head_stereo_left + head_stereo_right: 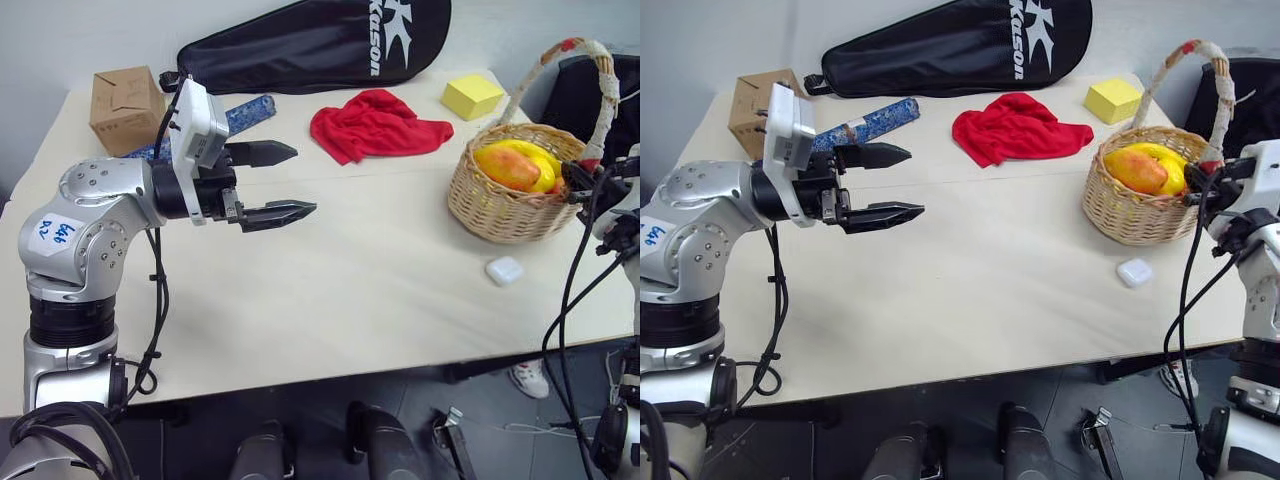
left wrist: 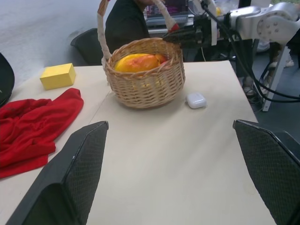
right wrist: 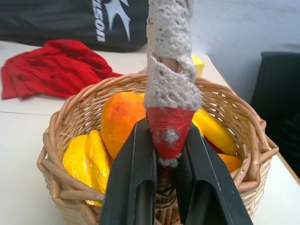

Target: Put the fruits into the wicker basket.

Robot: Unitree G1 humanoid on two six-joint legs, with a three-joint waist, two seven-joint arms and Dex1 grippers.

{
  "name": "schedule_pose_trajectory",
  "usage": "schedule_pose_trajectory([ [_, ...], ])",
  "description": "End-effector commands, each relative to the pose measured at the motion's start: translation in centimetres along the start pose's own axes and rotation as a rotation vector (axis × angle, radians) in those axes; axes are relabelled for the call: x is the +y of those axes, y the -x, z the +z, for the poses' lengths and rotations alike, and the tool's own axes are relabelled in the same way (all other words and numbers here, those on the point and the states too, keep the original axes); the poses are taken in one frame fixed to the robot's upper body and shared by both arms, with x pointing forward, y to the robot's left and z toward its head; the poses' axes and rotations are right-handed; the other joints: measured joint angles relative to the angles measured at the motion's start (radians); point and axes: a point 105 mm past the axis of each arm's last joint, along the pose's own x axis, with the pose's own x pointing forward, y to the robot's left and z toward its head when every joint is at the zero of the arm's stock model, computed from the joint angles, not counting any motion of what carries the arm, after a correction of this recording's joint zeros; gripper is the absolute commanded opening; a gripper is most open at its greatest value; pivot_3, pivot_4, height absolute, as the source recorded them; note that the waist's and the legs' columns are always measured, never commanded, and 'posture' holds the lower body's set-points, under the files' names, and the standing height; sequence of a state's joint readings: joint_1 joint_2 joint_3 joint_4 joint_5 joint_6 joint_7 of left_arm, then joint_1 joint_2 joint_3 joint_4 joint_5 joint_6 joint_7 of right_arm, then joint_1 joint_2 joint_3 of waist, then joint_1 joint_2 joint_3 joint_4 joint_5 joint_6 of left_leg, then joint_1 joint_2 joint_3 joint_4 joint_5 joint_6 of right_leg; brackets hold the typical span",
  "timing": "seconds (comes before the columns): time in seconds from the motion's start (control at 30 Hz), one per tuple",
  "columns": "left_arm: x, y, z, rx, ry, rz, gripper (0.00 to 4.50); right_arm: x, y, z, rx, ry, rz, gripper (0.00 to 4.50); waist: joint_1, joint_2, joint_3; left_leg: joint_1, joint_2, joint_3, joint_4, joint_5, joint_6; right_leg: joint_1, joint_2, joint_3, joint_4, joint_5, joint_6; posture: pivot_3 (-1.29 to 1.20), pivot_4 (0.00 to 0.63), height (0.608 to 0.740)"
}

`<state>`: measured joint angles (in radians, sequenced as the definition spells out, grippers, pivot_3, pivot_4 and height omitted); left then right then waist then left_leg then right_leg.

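The wicker basket [image 1: 510,205] stands at the table's right side, its arched handle [image 1: 600,90] wrapped in white and red. Inside lie an orange-red mango [image 3: 119,117], a crinkled yellow fruit [image 3: 86,157] and a yellow banana [image 3: 213,129]; a red-orange piece shows under the banana. My right gripper [image 3: 165,136] is shut on the red foot of the handle at the basket's rim [image 3: 61,140], as also seen at the right gripper [image 1: 575,180]. My left gripper [image 1: 300,180] hovers open over the table's left-middle with nothing in it, pointing toward the basket [image 2: 145,79].
A red cloth [image 1: 375,122] lies behind the middle, with a yellow cube [image 1: 472,96] beyond the basket. A small white case [image 1: 504,270] sits in front of the basket. At the back are a cardboard box [image 1: 127,108], a blue tube [image 1: 250,110] and a black racket bag [image 1: 320,45].
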<state>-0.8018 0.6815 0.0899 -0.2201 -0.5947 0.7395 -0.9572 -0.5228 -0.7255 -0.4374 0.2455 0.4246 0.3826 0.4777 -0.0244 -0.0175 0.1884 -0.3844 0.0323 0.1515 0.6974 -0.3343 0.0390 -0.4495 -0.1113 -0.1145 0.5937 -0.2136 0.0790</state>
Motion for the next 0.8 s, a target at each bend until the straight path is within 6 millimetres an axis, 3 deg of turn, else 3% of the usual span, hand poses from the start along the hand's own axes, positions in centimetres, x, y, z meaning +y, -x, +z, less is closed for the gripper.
schedule_pose_trajectory([
  [0.03,0.0,-0.2,0.7,-0.027,-0.029,-0.008,4.50,-0.7,-0.4,0.3,-0.052,0.019,-0.045,0.17,-0.002,0.000,0.000,0.000,0.000,0.000,0.000,0.000,0.000,0.000,0.000,0.000,0.000,0.000,0.000,0.00,0.150,0.740],
  [0.17,0.1,-0.4,0.9,-0.037,-0.034,-0.011,4.50,-1.1,-0.3,-0.9,-0.025,0.013,-0.058,1.41,-0.003,0.000,0.000,0.001,0.000,0.000,0.000,0.000,0.000,0.000,0.000,0.001,0.000,0.000,0.000,0.00,0.150,0.740],
  [0.27,0.1,-0.5,1.0,-0.045,-0.031,-0.016,4.50,-1.5,1.2,-0.3,-0.024,-0.005,-0.037,2.46,0.001,0.001,0.000,0.001,0.000,0.000,0.000,0.000,0.000,0.000,0.000,0.001,0.000,0.000,0.000,0.00,0.150,0.740],
  [0.37,0.0,-0.3,0.9,-0.042,-0.031,-0.026,4.50,-1.6,3.6,0.9,0.013,0.030,0.043,3.52,0.014,0.004,0.002,0.000,-0.001,-0.001,0.000,0.000,0.000,0.000,-0.001,0.001,0.000,0.000,0.000,0.00,0.150,0.740],
  [0.47,0.0,0.0,0.9,-0.042,-0.028,-0.032,4.50,-2.2,7.3,2.3,0.087,0.058,0.171,4.45,0.032,0.007,0.002,-0.001,-0.002,-0.001,0.000,0.000,0.001,0.000,-0.002,0.000,-0.001,0.000,0.001,0.00,0.150,0.740],
  [0.63,0.4,0.6,0.4,-0.023,-0.035,-0.030,4.50,-6.8,13.5,4.6,0.277,0.155,0.186,4.45,0.039,0.007,0.002,0.002,-0.002,0.000,0.001,-0.001,0.002,0.003,-0.001,0.000,-0.005,0.000,0.001,0.00,0.150,0.740],
  [0.8,0.1,0.8,0.5,-0.032,-0.033,-0.072,4.50,-9.3,15.8,6.6,0.302,0.064,0.163,4.45,0.030,0.006,0.002,0.006,-0.001,0.002,0.001,-0.002,0.003,0.005,-0.001,0.003,-0.005,0.000,0.001,0.00,0.150,0.740],
])
